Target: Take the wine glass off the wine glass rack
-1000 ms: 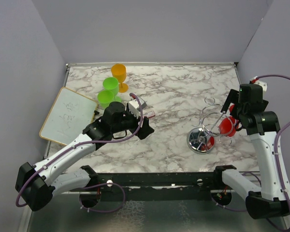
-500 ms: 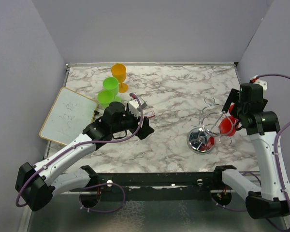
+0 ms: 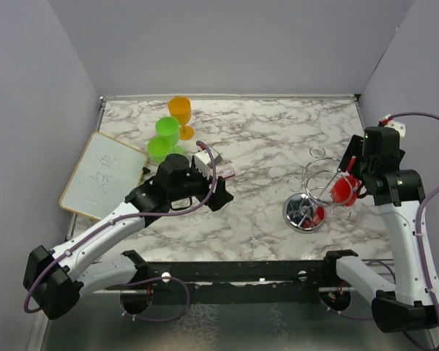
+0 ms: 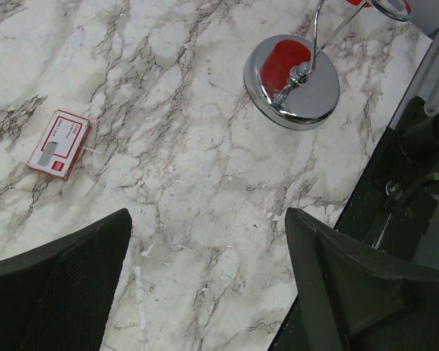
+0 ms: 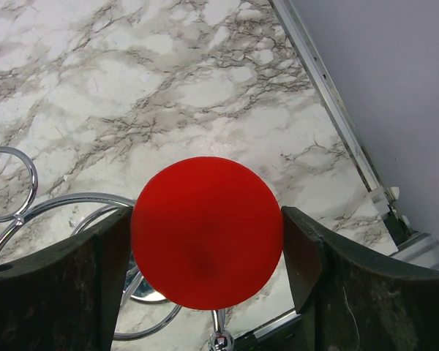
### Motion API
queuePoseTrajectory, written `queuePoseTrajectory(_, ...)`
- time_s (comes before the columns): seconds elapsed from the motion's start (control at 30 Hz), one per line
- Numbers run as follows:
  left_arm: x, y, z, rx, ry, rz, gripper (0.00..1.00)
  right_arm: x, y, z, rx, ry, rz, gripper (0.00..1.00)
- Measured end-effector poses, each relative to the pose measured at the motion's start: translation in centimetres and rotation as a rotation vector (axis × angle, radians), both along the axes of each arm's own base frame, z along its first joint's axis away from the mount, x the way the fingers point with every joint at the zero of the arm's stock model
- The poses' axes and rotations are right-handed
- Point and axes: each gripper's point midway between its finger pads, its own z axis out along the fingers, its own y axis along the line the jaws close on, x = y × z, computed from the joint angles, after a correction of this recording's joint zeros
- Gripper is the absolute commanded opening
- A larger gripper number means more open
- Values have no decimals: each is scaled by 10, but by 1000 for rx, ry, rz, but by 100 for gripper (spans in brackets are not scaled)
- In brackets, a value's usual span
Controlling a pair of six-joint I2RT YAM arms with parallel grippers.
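Observation:
A red wine glass (image 3: 342,191) hangs at the right side of the chrome wire wine glass rack (image 3: 304,212), beside its looping arms. In the right wrist view the glass shows as a round red disc (image 5: 206,230) with rack wires (image 5: 58,201) behind it. My right gripper (image 5: 205,228) has a finger touching each side of the glass and is shut on it; from above it (image 3: 349,178) sits just right of the rack. My left gripper (image 3: 208,191) is open and empty over the marble mid-table, and in its own view (image 4: 208,248) the rack's round base (image 4: 293,80) lies ahead.
Two green cups (image 3: 163,129) and an orange cup (image 3: 179,110) stand at the back left. A whiteboard (image 3: 102,175) lies at the left edge. A small red and white box (image 4: 58,144) lies near my left gripper. The right wall is close to my right arm.
My right gripper has stayed in place with the red glass between its fingers. The left arm has not moved.

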Motion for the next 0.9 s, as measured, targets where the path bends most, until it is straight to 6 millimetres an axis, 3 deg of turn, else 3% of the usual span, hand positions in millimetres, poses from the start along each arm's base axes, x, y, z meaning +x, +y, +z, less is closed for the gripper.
queuePoseTrajectory(0.47,0,0,-1,3,1,2,88,-2,-6,17,-31,-41,-17,72)
queuePoseTrajectory(0.9,2,1,-1,7,-4,10,88,-7,-17,20,-80,-35,-59,71)
